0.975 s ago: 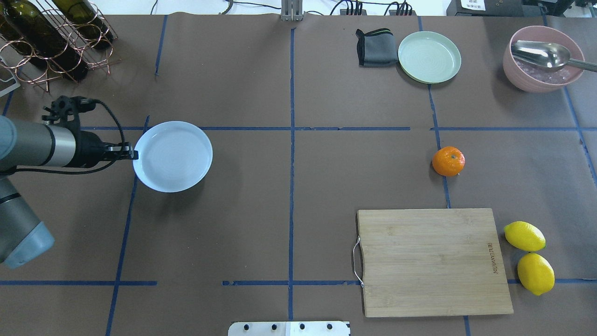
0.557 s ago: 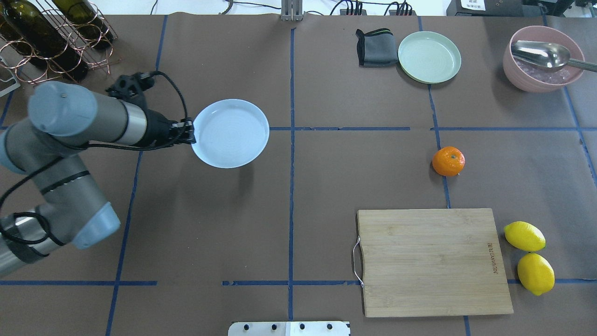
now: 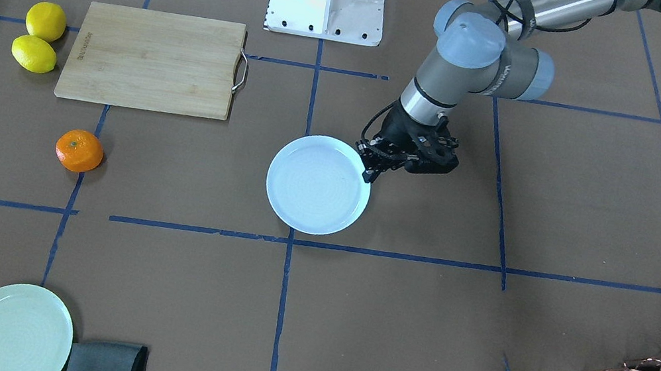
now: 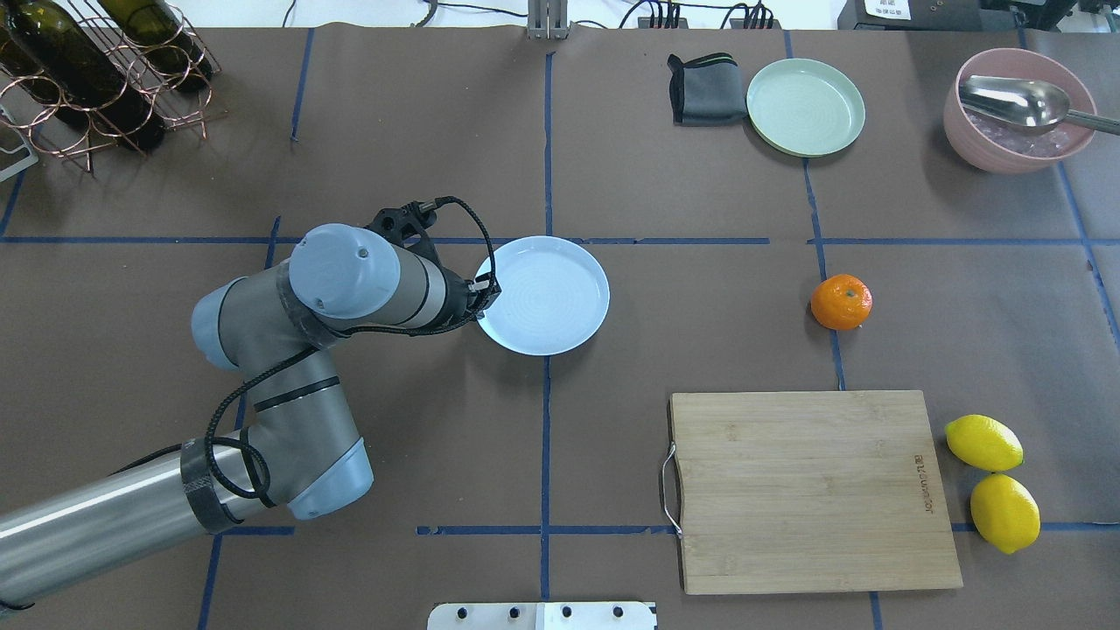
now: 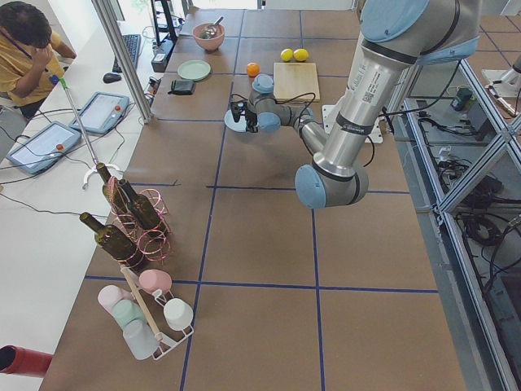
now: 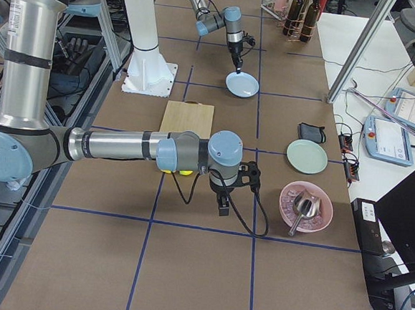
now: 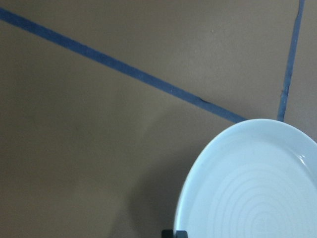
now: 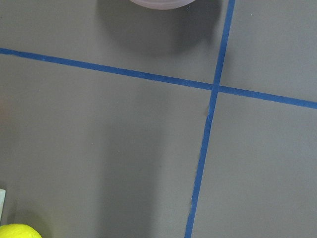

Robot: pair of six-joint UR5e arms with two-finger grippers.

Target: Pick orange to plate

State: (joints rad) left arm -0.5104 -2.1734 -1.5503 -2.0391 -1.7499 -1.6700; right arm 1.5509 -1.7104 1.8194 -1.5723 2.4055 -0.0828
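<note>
The left gripper point(image 4: 483, 295) is closed on the left rim of the plate point(image 4: 551, 293), near the middle of the overhead view. In the left wrist view only a small black part of a finger shows at the lower edge, at the rim. A shadow lies beside the plate there, but I cannot tell if the plate rests on the table or is a little above it.

The orange point(image 4: 841, 302) lies on the table in the right half of the overhead view, directly right of the plate and well apart from it, with its stem dot up. It is round, so no grasp direction is better than another.

The right gripper point(image 6: 223, 208) shows only in the exterior right view, low over the table, and I cannot tell if it is open or closed. I judge that this arm is the nearer one to the orange, because its wrist view shows a lemon point(image 8: 20, 231) at the lower left.

The plate has nothing on it. The mint-green plate point(image 4: 805, 107) at the upper right is bare too. The pink bowl point(image 4: 980, 156) in the upper right corner holds a metal spoon point(image 4: 1015, 101) and something pale.
</note>
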